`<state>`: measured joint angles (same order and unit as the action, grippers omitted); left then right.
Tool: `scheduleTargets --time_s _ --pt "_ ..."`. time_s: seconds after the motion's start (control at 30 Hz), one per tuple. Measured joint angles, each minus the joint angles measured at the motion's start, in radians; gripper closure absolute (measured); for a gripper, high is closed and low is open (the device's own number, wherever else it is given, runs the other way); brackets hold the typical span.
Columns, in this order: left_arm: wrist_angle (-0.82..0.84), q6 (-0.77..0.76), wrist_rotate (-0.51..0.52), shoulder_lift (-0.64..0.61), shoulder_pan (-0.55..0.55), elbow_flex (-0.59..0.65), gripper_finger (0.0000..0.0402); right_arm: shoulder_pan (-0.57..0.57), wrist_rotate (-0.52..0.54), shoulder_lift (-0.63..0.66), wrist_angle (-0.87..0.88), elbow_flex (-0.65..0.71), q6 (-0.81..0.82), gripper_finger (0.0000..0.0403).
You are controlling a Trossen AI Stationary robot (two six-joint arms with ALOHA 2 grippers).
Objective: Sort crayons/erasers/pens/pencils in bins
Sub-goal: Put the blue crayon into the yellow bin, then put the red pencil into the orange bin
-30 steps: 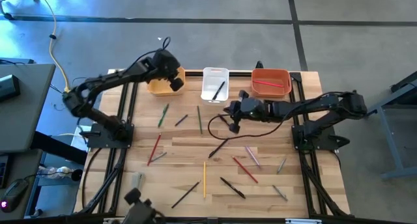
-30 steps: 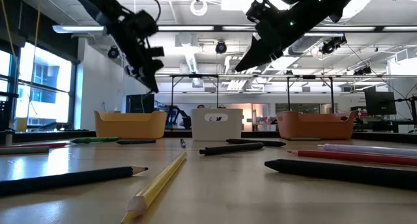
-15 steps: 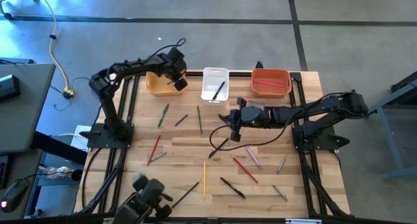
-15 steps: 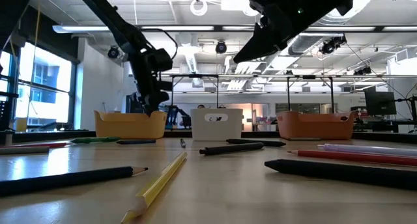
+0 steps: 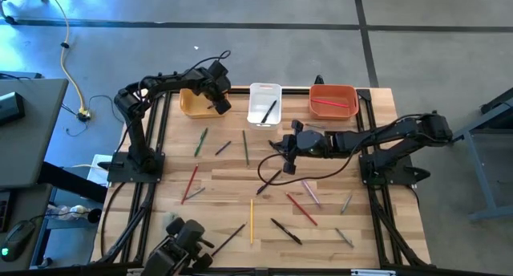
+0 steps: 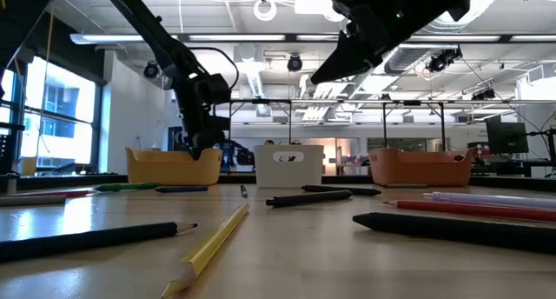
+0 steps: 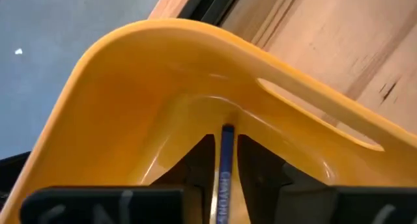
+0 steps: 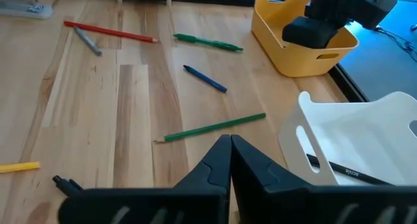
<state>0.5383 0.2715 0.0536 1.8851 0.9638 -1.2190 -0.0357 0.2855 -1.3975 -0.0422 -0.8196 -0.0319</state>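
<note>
My left gripper (image 5: 216,104) points steeply down into the yellow-orange bin (image 5: 191,106), by its right wall; in the low view the left gripper (image 6: 196,148) dips behind the bin's rim (image 6: 174,153). A blue crayon (image 7: 225,168) stands between its fingers, which are slightly apart. My right gripper (image 5: 283,150) hangs shut above the table's middle, touching nothing. The white bin (image 5: 264,104) holds a black pen (image 5: 270,111). The red-orange bin (image 5: 333,101) holds a red pencil. My left gripper has the blue crayon between its two fingers (image 7: 199,165), which come from above and run along it. The crayon's far end (image 7: 227,129) points into the bin's inner corner. A thin strip of yellow shows on each side of the crayon; whether the fingers touch it, I cannot tell.
Loose on the table lie green pens (image 5: 200,140), red pencils (image 5: 190,183), a yellow pencil (image 5: 251,221) and black pens (image 5: 286,231). A dark cable (image 5: 272,176) loops under my right arm. Black rails (image 5: 156,140) frame the table's sides.
My left gripper has come down from above the yellow-orange bin's right end into the bin and tipped more steeply downward. My right gripper has drifted a little toward the table's near edge and stays shut.
</note>
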Motion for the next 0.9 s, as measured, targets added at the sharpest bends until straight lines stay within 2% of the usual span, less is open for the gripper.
scheduleTargets --time_s 0.27,0.4,0.53,0.67,0.9 --pt "-0.017 0.009 0.059 -0.046 0.0 0.0 0.0323 0.0 -0.012 0.0 0.0 0.0 0.056 0.0403" --pt "-0.024 -0.008 0.033 -0.12 0.0 0.0 0.0336 0.009 -0.025 0.0 -0.008 0.0 0.107 0.0403" --pt "-0.078 -0.028 -0.018 -0.208 -0.016 0.022 0.0361 0.009 -0.024 0.0 -0.007 0.0 0.072 0.0403" --pt "-0.242 -0.034 -0.093 -0.319 -0.05 0.128 0.0388 0.01 -0.023 -0.005 -0.088 0.013 0.041 0.0403" --pt "-0.618 -0.049 -0.184 -0.502 -0.147 0.403 0.0397 0.031 -0.062 -0.006 -0.483 0.209 0.032 0.0403"
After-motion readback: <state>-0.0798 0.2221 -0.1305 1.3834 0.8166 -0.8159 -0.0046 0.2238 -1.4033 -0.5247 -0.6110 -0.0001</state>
